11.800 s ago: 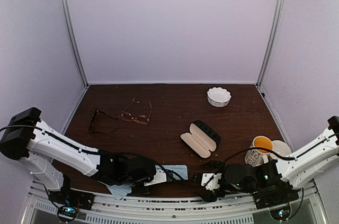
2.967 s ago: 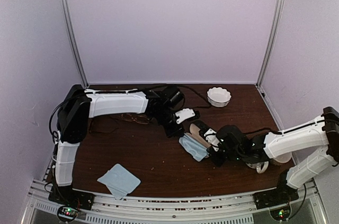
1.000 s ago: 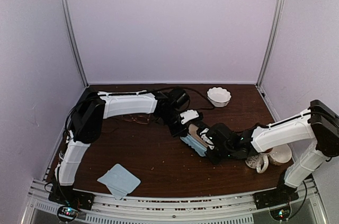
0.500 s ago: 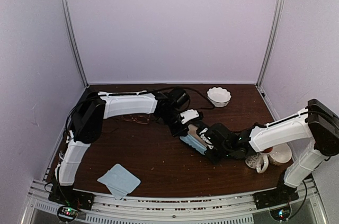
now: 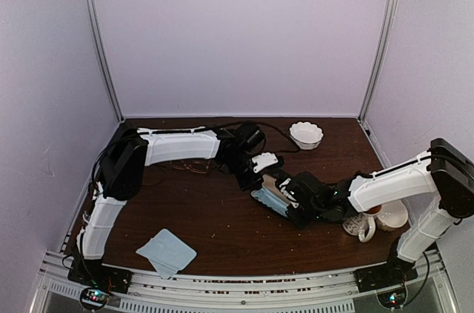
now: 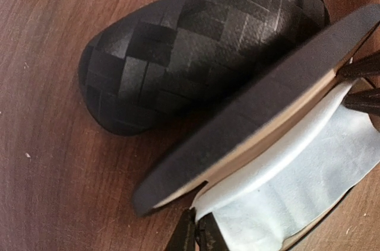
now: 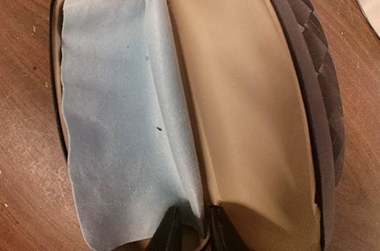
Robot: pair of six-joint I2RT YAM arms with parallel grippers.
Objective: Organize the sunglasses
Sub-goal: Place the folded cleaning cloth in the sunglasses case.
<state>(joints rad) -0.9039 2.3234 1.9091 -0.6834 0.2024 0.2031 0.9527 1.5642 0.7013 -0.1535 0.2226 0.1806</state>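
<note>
The sunglasses [image 5: 194, 168] are being half hidden under the left arm [image 5: 174, 144], well left of both grippers, and nearer the left gripper [image 6: 195, 236], by which the cloth [image 7: 113, 97] in the case [image 6: 202, 55] is being pinched. The right gripper [image 7: 193, 227] is being held narrowly parted.

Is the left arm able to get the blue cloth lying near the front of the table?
Probably yes. That blue cloth lies near the arm's own base with nothing on it. The left gripper is over at the glasses case, so the arm would have to fold back.
</note>
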